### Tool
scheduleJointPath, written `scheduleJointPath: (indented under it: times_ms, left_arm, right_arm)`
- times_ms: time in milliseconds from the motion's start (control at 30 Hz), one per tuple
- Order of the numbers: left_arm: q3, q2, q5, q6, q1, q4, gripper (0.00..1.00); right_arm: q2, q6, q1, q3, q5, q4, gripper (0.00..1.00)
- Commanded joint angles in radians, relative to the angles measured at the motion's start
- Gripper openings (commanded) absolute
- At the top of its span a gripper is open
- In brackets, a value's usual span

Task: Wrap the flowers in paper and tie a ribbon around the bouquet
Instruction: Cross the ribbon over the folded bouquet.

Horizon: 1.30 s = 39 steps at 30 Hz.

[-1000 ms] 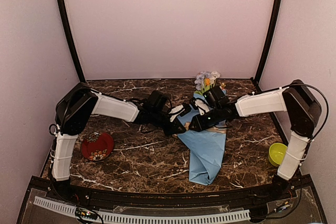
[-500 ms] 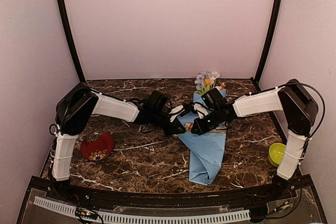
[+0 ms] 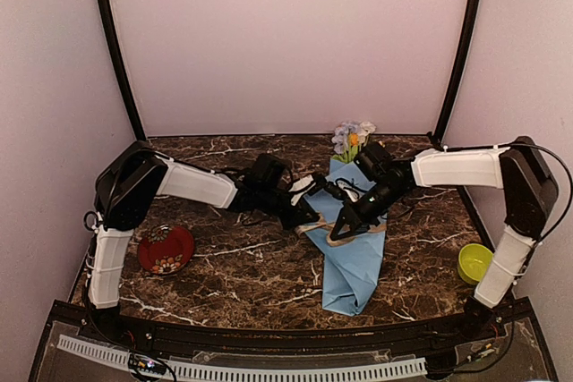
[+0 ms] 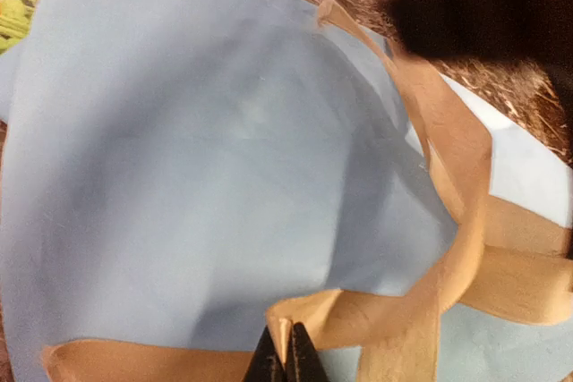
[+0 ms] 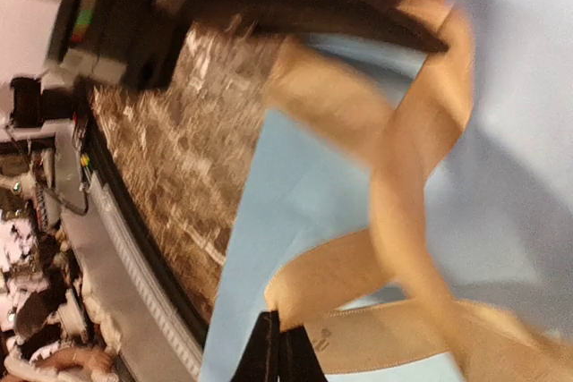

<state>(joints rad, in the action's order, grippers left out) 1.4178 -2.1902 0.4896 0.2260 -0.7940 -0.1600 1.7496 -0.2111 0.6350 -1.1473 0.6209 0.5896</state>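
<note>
The light-blue paper-cone bouquet (image 3: pixel 355 261) lies right of centre on the dark marbled bench (image 3: pixel 242 266), its small white, orange and pale-blue flower heads (image 3: pixel 352 138) toward the far edge. A glossy tan satin ribbon (image 4: pixel 466 212) loops across its smooth middle; left gripper (image 4: pixel 288 357) and right gripper (image 5: pixel 279 355) each pinch a folded bend of it, jaws tight together.

Open table (image 3: pixel 251 266) lies between the red dish (image 3: pixel 166 249) and the bouquet (image 3: pixel 354 266), over which the left gripper (image 3: pixel 313 216) and right gripper (image 3: pixel 337 233) meet; a green cup (image 3: pixel 473 262) stands at the right.

Light-blue paper (image 3: pixel 354 266), tan ribbon (image 4: pixel 461 154), red dish (image 3: pixel 179 241) (floral pattern).
</note>
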Motion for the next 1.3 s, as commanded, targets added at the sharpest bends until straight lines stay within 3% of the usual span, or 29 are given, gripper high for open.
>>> scheduleJointPath:
  times_ms: [0, 200, 333, 400, 500, 767, 1000, 1267]
  left_arm:
    - [-0.022, -0.012, -0.074, -0.033, 0.009, 0.047, 0.00]
    - [-0.022, -0.014, -0.070, -0.031, 0.009, 0.050, 0.00]
    - [-0.027, -0.014, -0.054, -0.033, 0.009, 0.042, 0.00]
    - [-0.027, -0.014, -0.046, -0.033, 0.009, 0.039, 0.00]
    - [-0.022, -0.013, -0.040, -0.034, 0.009, 0.039, 0.00]
    - [-0.014, -0.012, -0.027, -0.038, 0.009, 0.043, 0.00]
    - [-0.010, -0.012, -0.017, -0.043, 0.008, 0.040, 0.00]
    - [0.007, -0.011, -0.015, -0.038, 0.010, 0.051, 0.00]
  right_arm:
    - [-0.116, 0.030, 0.031, 0.029, 0.277, 0.026, 0.00]
    - [-0.147, -0.009, -0.050, 0.062, 0.250, 0.086, 0.00]
    - [-0.197, -0.066, -0.127, 0.110, 0.109, 0.086, 0.06]
    - [-0.200, -0.067, -0.133, 0.113, 0.032, 0.085, 0.15]
    - [-0.200, -0.053, -0.120, 0.111, -0.078, 0.072, 0.22]
    - [-0.235, -0.097, -0.090, 0.199, -0.149, -0.054, 0.42]
    - [-0.252, -0.142, -0.030, 0.194, -0.210, -0.008, 0.47]
    - [-0.180, -0.075, 0.041, 0.154, -0.303, 0.121, 0.50]
